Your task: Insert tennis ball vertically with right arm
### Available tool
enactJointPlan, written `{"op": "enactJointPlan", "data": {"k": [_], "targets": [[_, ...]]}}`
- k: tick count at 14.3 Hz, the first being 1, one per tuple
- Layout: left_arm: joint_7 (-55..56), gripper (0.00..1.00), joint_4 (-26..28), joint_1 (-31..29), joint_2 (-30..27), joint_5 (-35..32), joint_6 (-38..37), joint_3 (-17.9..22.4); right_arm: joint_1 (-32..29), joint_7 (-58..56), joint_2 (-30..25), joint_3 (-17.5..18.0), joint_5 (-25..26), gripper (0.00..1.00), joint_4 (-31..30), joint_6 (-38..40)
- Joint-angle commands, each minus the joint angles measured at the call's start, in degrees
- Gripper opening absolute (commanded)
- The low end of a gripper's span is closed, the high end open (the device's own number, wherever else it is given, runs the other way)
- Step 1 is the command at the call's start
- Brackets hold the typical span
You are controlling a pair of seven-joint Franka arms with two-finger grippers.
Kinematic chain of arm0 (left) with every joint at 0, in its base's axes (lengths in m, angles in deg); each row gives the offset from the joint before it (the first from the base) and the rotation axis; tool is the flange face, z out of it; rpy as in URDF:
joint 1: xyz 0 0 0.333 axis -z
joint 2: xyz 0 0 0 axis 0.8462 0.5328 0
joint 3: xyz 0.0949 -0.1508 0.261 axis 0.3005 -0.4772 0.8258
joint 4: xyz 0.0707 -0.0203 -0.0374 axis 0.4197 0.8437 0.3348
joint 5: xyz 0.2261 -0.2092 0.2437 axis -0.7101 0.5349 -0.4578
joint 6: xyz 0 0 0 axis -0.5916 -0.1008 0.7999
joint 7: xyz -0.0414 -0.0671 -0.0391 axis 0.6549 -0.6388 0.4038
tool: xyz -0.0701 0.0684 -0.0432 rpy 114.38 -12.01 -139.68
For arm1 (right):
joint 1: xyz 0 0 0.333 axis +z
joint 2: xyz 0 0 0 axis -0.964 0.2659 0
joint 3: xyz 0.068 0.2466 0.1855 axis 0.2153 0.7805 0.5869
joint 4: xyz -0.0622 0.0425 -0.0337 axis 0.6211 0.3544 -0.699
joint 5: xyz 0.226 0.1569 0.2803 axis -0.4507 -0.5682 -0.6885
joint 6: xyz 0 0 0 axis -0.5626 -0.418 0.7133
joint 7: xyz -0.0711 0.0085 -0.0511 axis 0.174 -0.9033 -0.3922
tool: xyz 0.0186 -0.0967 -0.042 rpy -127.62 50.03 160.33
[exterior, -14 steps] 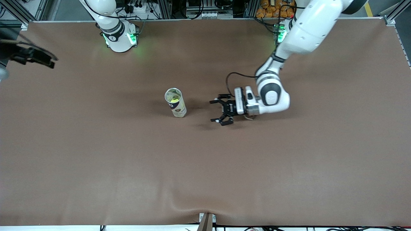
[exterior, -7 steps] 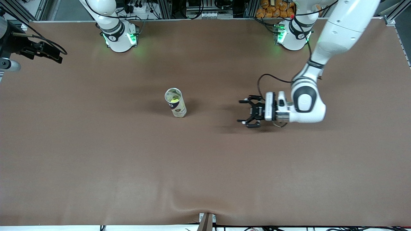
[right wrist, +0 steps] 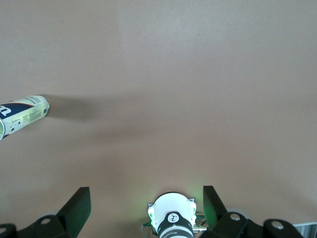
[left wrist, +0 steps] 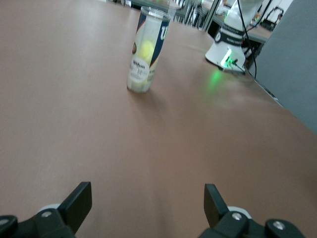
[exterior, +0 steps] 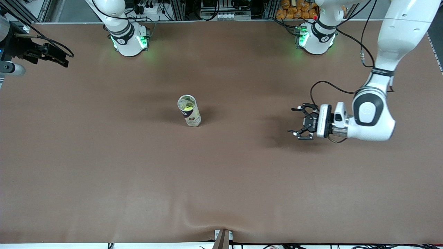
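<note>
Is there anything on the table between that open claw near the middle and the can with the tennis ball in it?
Nothing visible: only bare table lies between the open left gripper and the upright can, tennis ball already inside.

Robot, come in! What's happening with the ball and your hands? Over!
Left gripper open, empty, well above bare table toward left arm's end. Right gripper open, empty, at right arm's end. Tennis ball inside upright can. Nothing in the way.
</note>
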Motion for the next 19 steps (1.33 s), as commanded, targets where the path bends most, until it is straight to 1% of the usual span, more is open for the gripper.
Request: {"op": "enactJointPlan", "data": {"k": [1,2,3,4,5,6,8,9,10,11,12,14,16,17,18,19], "targets": [[9.01,1.0,-3.76,-1.37,0.04,-5.82,-3.54,-0.05,0.73,-1.55,-1.19,0.07,-0.08,1.0,0.68,-0.35],[11.74,1.0,-5.07,-1.89,0.13,-7.57,-3.72,-0.05,1.43,-2.08,-0.58,0.16,0.36,1.0,1.3,-0.78],[14.55,1.0,-6.74,-2.33,0.13,-9.5,-4.5,-0.05,3.61,-2.52,0.12,-0.19,1.06,1.0,1.3,-0.96],[18.5,1.0,-8.58,-2.86,0.13,-11.79,-6.6,-0.05,7.99,-2.61,0.39,-2.36,2.54,1.0,1.3,-1.05],[23.93,1.0,-10.43,-3.3,0.39,-13.81,-9.32,-0.05,15.86,-2.52,0.48,-8.48,5.52,1.0,1.04,-1.83],[29.64,1.0,-12.1,-3.83,-0.21,-15.83,-11.78,0.29,22.12,-2.61,0.48,-14.11,6.33,1.0,0.52,-2.8],[38.8,1.0,-18.06,-4.09,-0.66,-21.19,-16.35,0.47,23.76,-5.05,0.48,-16.53,6.34,1.0,0.07,-2.98],[42.93,1.0,-21.57,-4.1,-0.75,-23.82,-19.25,0.73,25.77,-8.64,0.48,-19.93,6.25,1.0,0.07,-3.24],[47.58,1.0,-24.22,-3.49,-1.7,-26.11,-22.24,2.22,29.87,-10.93,0.48,-25.27,6.25,1.0,-0.36,-3.85],[52.85,1.0,-24.94,-2.52,-3.89,-27.27,-24.27,3.36,33.48,-12.61,0.48,-30.2,6.08,1.0,-0.8,-3.95],[59.69,1.0,-24.77,-1.56,-6.78,-29.02,-25.59,4.07,36.13,-13.58,0.39,-33.55,5.99,1.0,-1.5,-3.95],[74.79,1.0,-24.86,0.99,-11.79,-35.07,-28.05,4.17,43.5,-13.77,0.13,-41.46,5.9,1.0,-2.3,-4.04],[90.34,1.0,-24.51,2.49,-16.28,-38.25,-30.77,4.25,50.62,-13.77,0.13,-49.19,5.9,1.0,-2.39,-4.21],[100.0,1.0,-24.42,3.8,-18.22,-39.74,-32.97,4.17,52.83,-13.77,0.13,-51.67,5.9,1.0,-2.39,-4.65],[106.45,1.0,-24.42,4.86,-20.15,-40.37,-34.12,4.43,54.25,-13.86,0.21,-53.17,5.9,1.0,-2.39,-5.09],[109.56,1.0,-24.42,6.78,-22.26,-42.55,-34.31,5.39,55.22,-13.86,0.3,-54.23,5.9,1.0,-2.91,-5.87]]}}
